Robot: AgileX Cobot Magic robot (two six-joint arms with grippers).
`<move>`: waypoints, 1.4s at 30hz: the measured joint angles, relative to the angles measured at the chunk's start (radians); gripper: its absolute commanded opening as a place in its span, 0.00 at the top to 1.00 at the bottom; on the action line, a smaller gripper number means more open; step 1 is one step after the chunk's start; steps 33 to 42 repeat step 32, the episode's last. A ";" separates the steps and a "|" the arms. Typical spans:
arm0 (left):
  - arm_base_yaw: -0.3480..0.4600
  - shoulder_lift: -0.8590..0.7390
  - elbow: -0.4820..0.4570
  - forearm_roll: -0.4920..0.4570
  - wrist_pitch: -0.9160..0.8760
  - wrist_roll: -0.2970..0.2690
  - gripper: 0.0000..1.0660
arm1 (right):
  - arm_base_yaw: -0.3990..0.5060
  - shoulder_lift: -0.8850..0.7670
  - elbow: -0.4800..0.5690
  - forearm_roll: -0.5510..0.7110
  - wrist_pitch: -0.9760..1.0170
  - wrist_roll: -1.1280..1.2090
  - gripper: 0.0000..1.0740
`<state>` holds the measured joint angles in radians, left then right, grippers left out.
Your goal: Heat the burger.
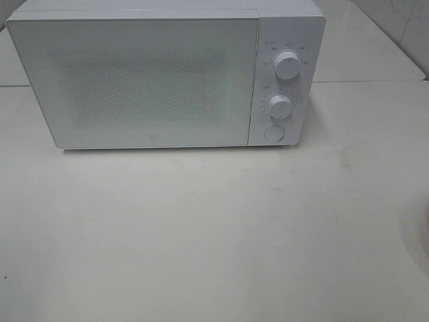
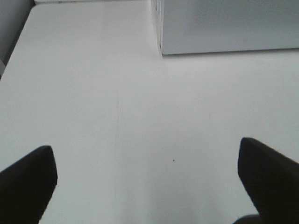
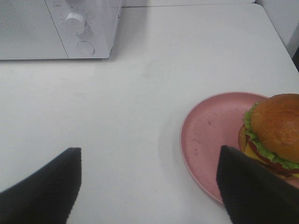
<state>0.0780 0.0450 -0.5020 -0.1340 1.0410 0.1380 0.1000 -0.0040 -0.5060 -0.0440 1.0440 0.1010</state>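
Observation:
The burger (image 3: 275, 126), with its glossy brown bun, green lettuce and red slices, sits on a round pink plate (image 3: 205, 135) in the right wrist view; the exterior high view does not show it. My right gripper (image 3: 149, 156) is open over the bare table with nothing between its fingers; one dark finger (image 3: 247, 191) overlaps the plate's near rim, just beside the burger. My left gripper (image 2: 145, 154) is wide open above the bare table, holding nothing. Neither gripper appears in the exterior high view.
A white microwave (image 1: 134, 80) stands at the back of the white table (image 1: 214, 235), door closed, with two knobs (image 1: 287, 66) and a round button (image 1: 273, 133) on its right panel. The microwave (image 3: 56, 28) lies ahead of the right gripper, and the microwave's corner (image 2: 224, 28) ahead of the left.

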 measured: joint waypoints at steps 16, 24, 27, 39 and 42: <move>0.000 -0.049 0.000 -0.020 -0.001 0.000 0.06 | 0.000 0.000 0.000 0.000 0.000 0.000 0.29; 0.000 -0.049 0.000 -0.020 -0.001 0.000 0.06 | 0.000 0.000 0.000 0.000 0.000 0.000 0.29; 0.000 -0.049 0.000 -0.020 -0.001 0.000 0.06 | 0.000 0.000 0.000 0.000 0.000 0.000 0.29; 0.000 -0.049 0.000 -0.020 -0.001 0.000 0.06 | 0.000 0.000 0.000 0.000 0.000 0.000 0.29; 0.000 -0.049 0.000 -0.020 -0.001 0.000 0.06 | 0.000 0.000 0.000 0.000 0.000 0.000 0.29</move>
